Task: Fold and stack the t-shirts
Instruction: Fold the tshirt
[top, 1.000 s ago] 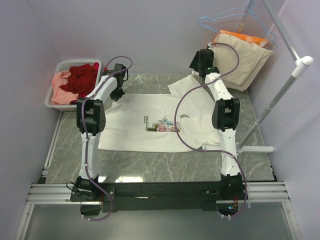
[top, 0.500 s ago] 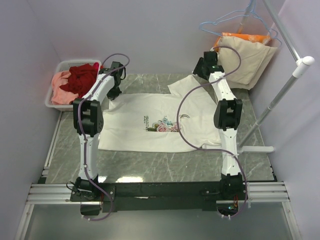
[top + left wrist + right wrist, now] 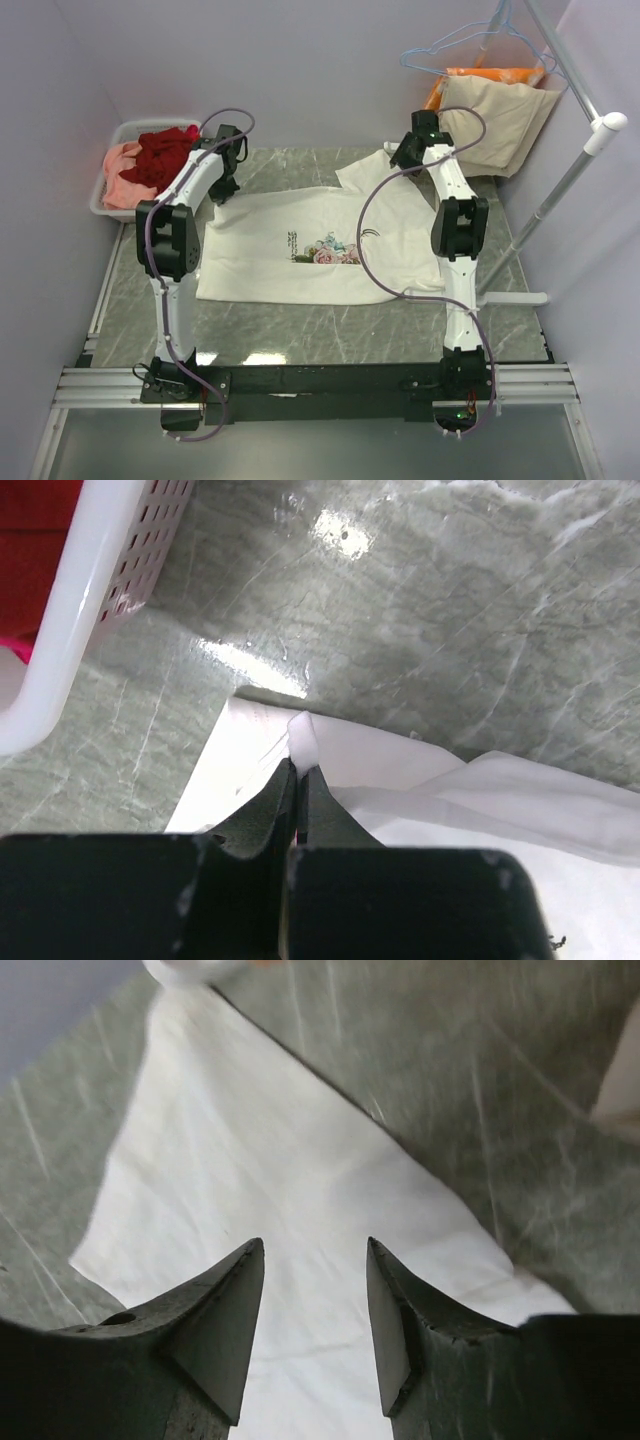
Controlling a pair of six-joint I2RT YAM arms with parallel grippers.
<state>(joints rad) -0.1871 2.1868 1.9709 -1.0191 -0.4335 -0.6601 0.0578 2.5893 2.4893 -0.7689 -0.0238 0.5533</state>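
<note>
A white t-shirt (image 3: 300, 235) with a flower print (image 3: 327, 251) lies spread flat on the marble table. My left gripper (image 3: 225, 187) is at its back left corner, shut on a pinch of the white fabric (image 3: 303, 738). At the back right, my right gripper (image 3: 404, 157) hovers open just over the shirt's white sleeve (image 3: 250, 1160); nothing sits between its fingers (image 3: 225, 1300). A dark red t-shirt (image 3: 165, 152) and a salmon pink one (image 3: 118, 183) lie bunched in the white basket (image 3: 103, 206).
The basket's perforated wall (image 3: 95, 600) stands close to the left of my left gripper. At the back right a beige cloth (image 3: 500, 115) and an orange cloth (image 3: 492, 75) hang below a wire hanger (image 3: 455, 45). A white rack pole (image 3: 565, 185) slants along the right side.
The right gripper has moved down toward the table. The left one has lifted the shirt's corner a little. The right jaws have narrowed but still stand apart.
</note>
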